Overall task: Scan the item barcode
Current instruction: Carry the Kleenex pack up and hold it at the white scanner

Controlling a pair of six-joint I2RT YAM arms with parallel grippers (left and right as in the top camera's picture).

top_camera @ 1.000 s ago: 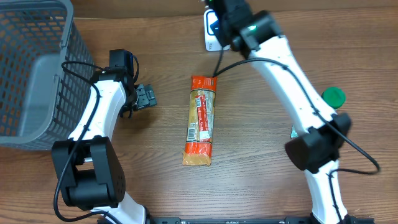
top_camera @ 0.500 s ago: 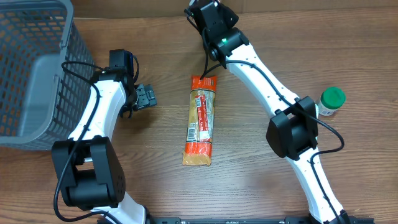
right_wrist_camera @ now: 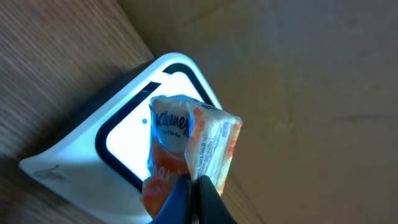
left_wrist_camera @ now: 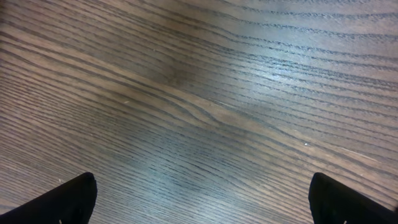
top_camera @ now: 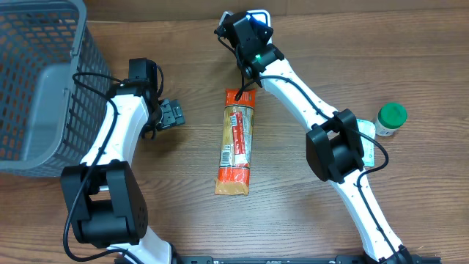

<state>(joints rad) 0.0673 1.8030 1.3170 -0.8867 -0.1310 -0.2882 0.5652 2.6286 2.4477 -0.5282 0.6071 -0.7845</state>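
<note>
Over scanner, right tool pinches pack.

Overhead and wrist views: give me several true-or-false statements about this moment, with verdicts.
The right gripper is shut on a tissue pack. True.
The tissue pack is in front of the scanner's lit window. True.
The left gripper holds the orange snack pack. False: its jaws are open over bare table; the snack pack lies untouched.
The green-capped bottle sits in the basket. False: it stands on the table, outside the basket.
</note>
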